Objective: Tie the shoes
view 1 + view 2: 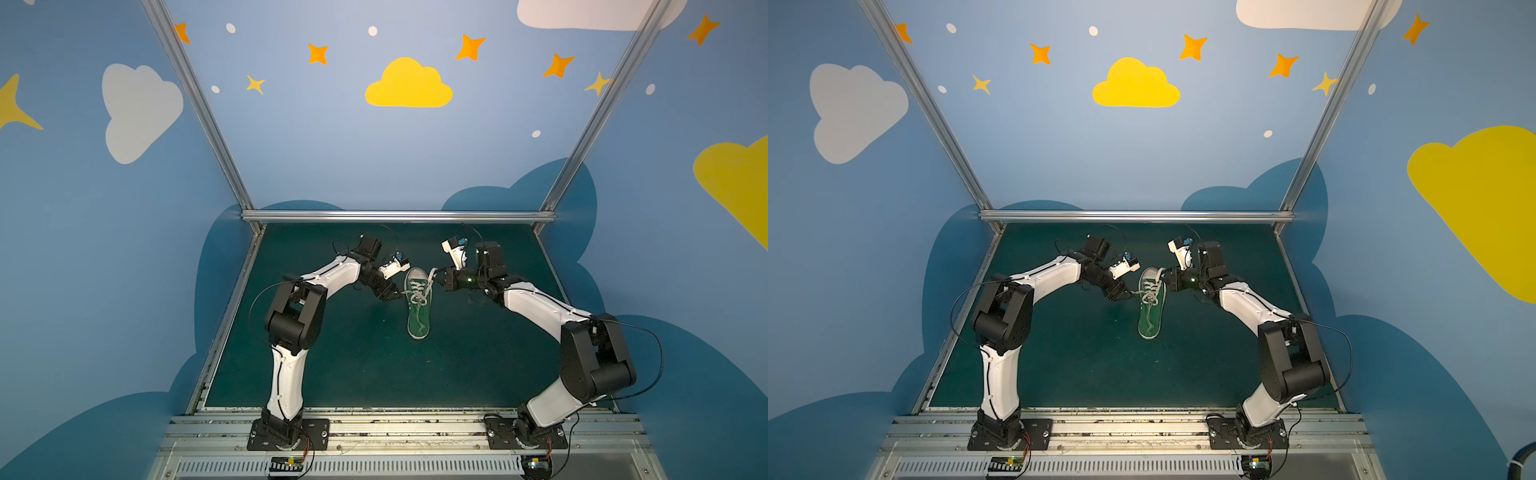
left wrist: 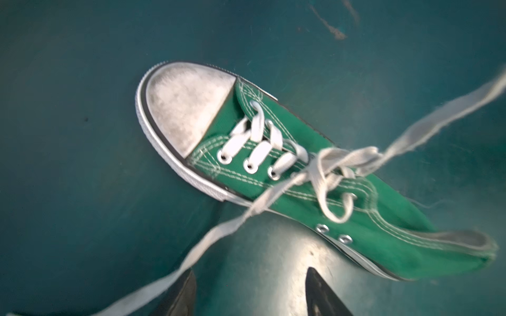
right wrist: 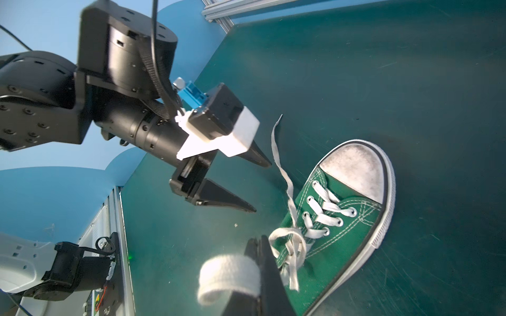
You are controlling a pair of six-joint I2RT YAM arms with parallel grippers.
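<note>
in both top views a green shoe (image 1: 417,307) (image 1: 1151,305) sits sole down in the middle of the desk (image 1: 357,365), white toe cap (image 2: 186,106) toward the back wall (image 1: 395,166). the left jaws stand wide apart just beside the shoe and hold nothing; one lace (image 2: 208,240) trails past them. the right jaws are pressed together on the other lace (image 3: 228,275), which wraps round one jaw and pulls taut from a loose crossing over the shoe's middle.
</note>
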